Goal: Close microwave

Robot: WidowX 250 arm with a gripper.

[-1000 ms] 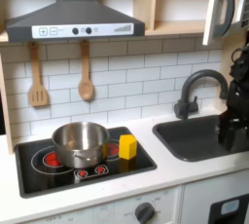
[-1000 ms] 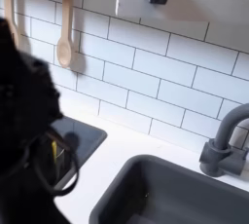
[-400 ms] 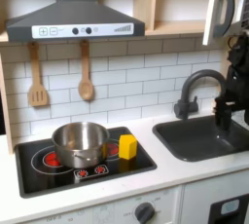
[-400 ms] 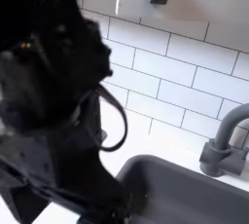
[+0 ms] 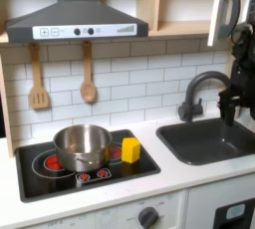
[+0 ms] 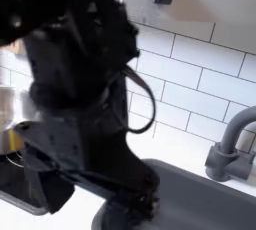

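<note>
Inspecting the microwave [image 5: 231, 9]: its door stands swung open above the sink [image 5: 204, 138], handle facing out. I have the gripper [image 5: 229, 102] hanging just below that door, presumably staged for pushing it; finger state I cannot tell.

The black arm [image 5: 239, 69] stands upright, its pincer's state unclear.

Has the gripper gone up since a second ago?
Yes. In the first exterior view the gripper has risen from beside the sink to about level with the lower part of the faucet, nearer the microwave door.
</note>
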